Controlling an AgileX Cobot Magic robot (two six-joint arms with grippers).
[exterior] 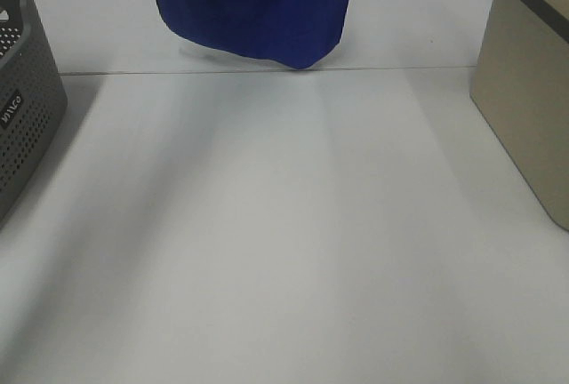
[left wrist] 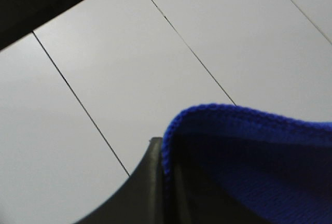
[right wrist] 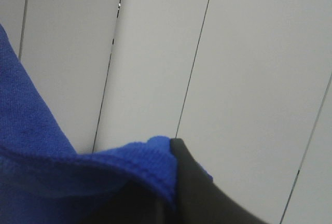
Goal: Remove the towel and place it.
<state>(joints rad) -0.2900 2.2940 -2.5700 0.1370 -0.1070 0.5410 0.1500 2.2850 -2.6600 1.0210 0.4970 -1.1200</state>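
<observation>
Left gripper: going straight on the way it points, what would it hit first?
Beyond the towel it grips, the left gripper would probably meet the white seamed surface first; depth is unclear.

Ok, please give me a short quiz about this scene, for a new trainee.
1. True or false: the towel lies flat on the table.
2. What holds the towel? A: the left gripper only. B: the right gripper only. C: both grippers.
3. Fill in: in the high view the grey basket stands at the ___ edge, the beige box opposite.
Key: 1 false, it hangs; 2 C; 3 left.
</observation>
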